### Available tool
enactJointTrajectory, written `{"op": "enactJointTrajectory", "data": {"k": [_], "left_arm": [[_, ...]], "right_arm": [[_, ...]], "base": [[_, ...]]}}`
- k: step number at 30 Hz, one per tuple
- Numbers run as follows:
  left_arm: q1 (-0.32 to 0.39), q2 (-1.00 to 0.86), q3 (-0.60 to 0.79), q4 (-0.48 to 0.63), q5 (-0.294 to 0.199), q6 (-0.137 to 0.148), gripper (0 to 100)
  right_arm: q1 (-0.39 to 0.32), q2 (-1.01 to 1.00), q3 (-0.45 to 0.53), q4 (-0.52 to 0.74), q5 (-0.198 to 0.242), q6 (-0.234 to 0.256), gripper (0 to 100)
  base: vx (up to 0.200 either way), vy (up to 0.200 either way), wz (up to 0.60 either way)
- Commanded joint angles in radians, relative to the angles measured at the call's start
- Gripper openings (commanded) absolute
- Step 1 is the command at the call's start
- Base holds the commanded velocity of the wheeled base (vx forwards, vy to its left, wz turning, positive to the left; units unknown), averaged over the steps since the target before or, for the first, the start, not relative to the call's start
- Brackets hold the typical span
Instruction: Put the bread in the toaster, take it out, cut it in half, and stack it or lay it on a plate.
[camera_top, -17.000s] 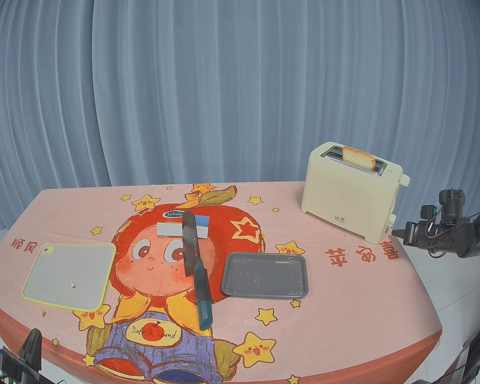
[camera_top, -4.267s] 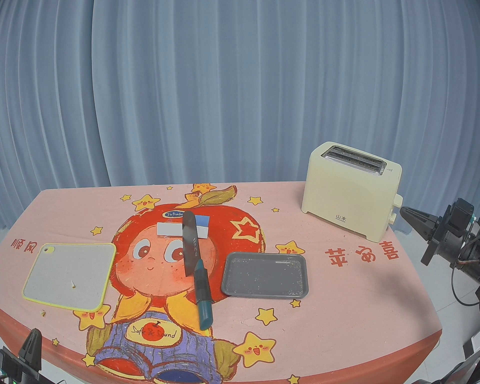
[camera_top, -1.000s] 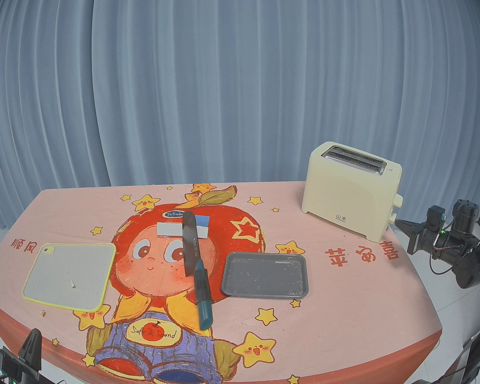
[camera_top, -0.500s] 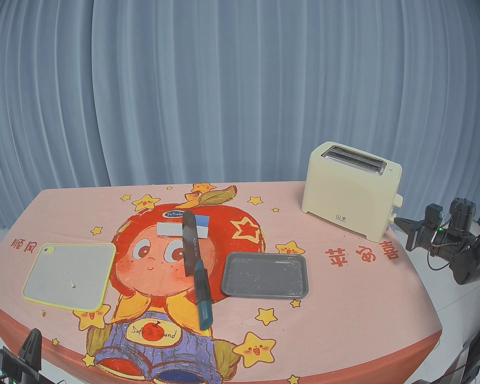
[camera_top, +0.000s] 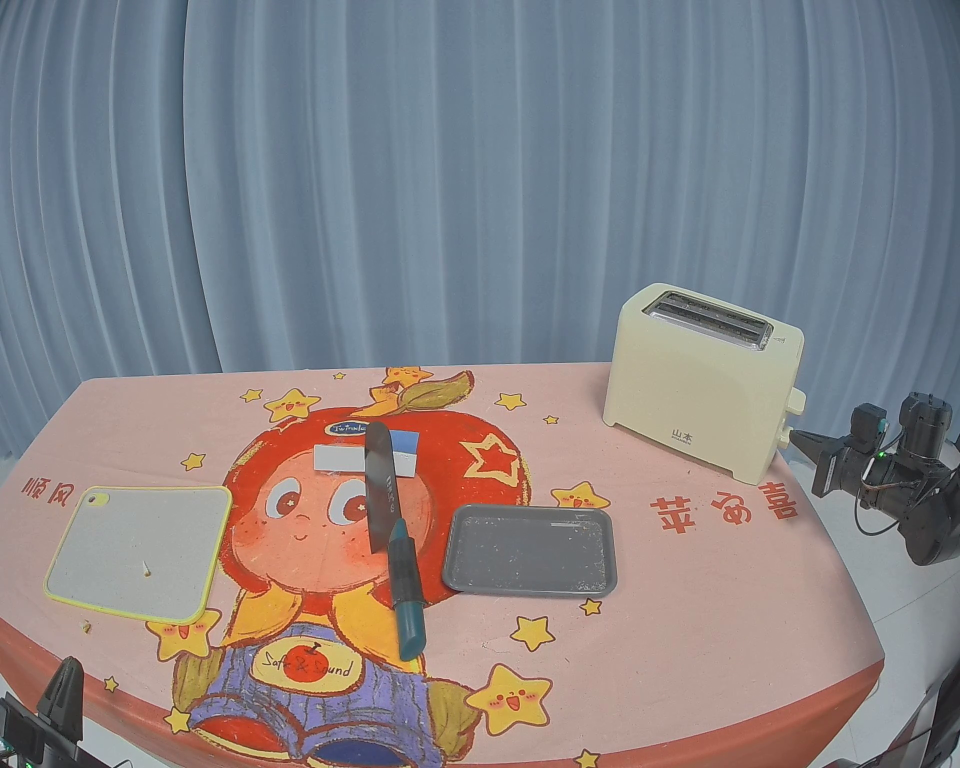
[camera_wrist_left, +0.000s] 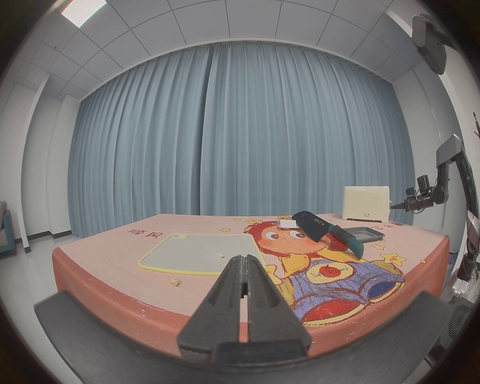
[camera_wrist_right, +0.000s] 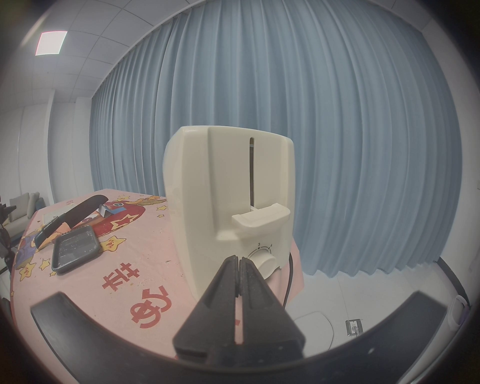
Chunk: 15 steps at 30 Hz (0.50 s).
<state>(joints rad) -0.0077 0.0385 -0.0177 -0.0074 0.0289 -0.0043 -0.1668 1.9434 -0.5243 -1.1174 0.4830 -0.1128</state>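
Observation:
The cream toaster (camera_top: 705, 395) stands at the table's back right; its slots look empty from above, so the bread is hidden inside. Its side lever (camera_wrist_right: 260, 215) sits low. My right gripper (camera_top: 797, 437) is shut and level with the table's right edge, its tip just short of the toaster's dial (camera_wrist_right: 263, 260). A grey tray-like plate (camera_top: 530, 550) lies mid-table. To the left of it lies a knife (camera_top: 390, 530) with a teal handle. My left gripper (camera_wrist_left: 243, 260) is shut and hangs just off the table's front left corner, holding nothing.
A yellow-rimmed cutting board (camera_top: 140, 550) lies at the front left with a crumb on it. The knife's blade rests on a white and blue block (camera_top: 365, 458). The toaster's cord (camera_wrist_right: 287, 280) drops behind the table's right edge.
The bread that stood up from the slot 17 s ago has sunk out of sight and the lever is lower. Over the last second my right gripper crept slightly up and closer to the toaster's end.

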Motion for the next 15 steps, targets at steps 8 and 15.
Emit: {"op": "enactJointTrajectory", "data": {"k": [8,15], "left_arm": [[0.000,0.000,0.018,0.000,0.000,0.000,0],[0.000,0.000,0.018,0.000,0.000,0.000,0]], "right_arm": [[0.001,0.034,-0.005,-0.001,-0.007,-0.002,0],[0.001,0.038,-0.003,-0.001,-0.009,-0.002,0]], "base": [[0.000,0.000,0.00],[0.000,0.000,0.00]]}}
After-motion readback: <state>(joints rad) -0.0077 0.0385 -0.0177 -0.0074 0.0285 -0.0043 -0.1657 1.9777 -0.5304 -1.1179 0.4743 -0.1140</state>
